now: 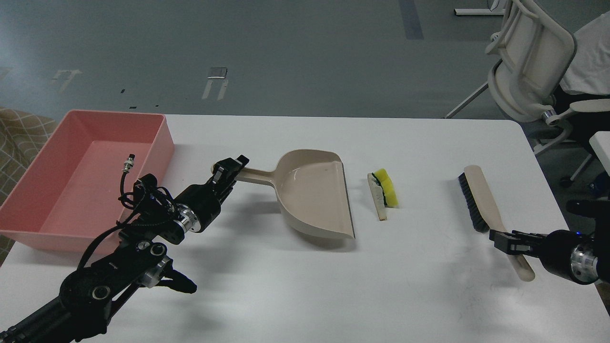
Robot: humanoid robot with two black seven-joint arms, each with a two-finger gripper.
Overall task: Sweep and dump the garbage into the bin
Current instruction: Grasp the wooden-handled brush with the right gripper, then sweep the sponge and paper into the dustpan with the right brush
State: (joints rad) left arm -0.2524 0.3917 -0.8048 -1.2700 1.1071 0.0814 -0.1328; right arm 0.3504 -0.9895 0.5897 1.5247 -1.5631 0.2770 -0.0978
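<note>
The garbage lies mid-table: a yellow sponge (390,189) with a dark green layer, touching a flat white wedge (378,199) on its left. A beige dustpan (314,197) lies just left of them, its open mouth facing them. My left gripper (232,172) is closed around the end of the dustpan's handle. A beige brush (479,200) with black bristles facing left lies right of the garbage. My right gripper (506,239) is shut on the brush's handle. The bin (164,143), a pink tray, stands empty at the far left.
The white table (305,295) ends at rounded edges on the right and at the back. A white office chair (529,62) stands beyond the back right corner. My left arm's cable and elbow overlap the bin's right front corner.
</note>
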